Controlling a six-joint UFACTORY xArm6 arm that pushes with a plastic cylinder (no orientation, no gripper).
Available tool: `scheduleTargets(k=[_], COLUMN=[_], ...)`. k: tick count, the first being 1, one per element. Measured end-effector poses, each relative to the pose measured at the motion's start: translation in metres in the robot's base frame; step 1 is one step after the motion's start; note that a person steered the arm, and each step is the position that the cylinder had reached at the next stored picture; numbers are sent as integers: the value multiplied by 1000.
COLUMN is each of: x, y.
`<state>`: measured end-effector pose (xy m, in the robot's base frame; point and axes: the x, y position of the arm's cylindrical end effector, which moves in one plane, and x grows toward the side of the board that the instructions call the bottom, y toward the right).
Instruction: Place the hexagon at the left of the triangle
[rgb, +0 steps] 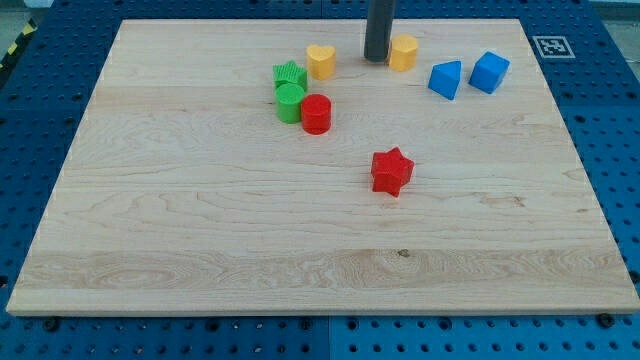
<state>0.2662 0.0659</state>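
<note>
tip (378, 58) bare, grasping nothing, touching yellow hexagon (403, 52) at its 9 o'clock. push toward 3 o'clock, gently. stop just short of blue triangle (445, 79).

On a pale, grained wooden board (200, 230) set over a blue perforated table (610, 120), the dark grey rod's tip (377, 58) touches a yellow hexagon (404, 52). Left of the hexagon: a yellow heart (320, 61), ribbed green star (289, 75), green cylinder (290, 103), red cylinder (316, 114). Right: blue triangle (445, 79), blue cube (489, 72). Below: a red star (391, 171).
</note>
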Motion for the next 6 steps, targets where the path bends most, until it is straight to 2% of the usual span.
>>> scheduleTargets(k=[1,2,4,6], x=[-37,-37,28,-5], y=[-4,34,43,-29])
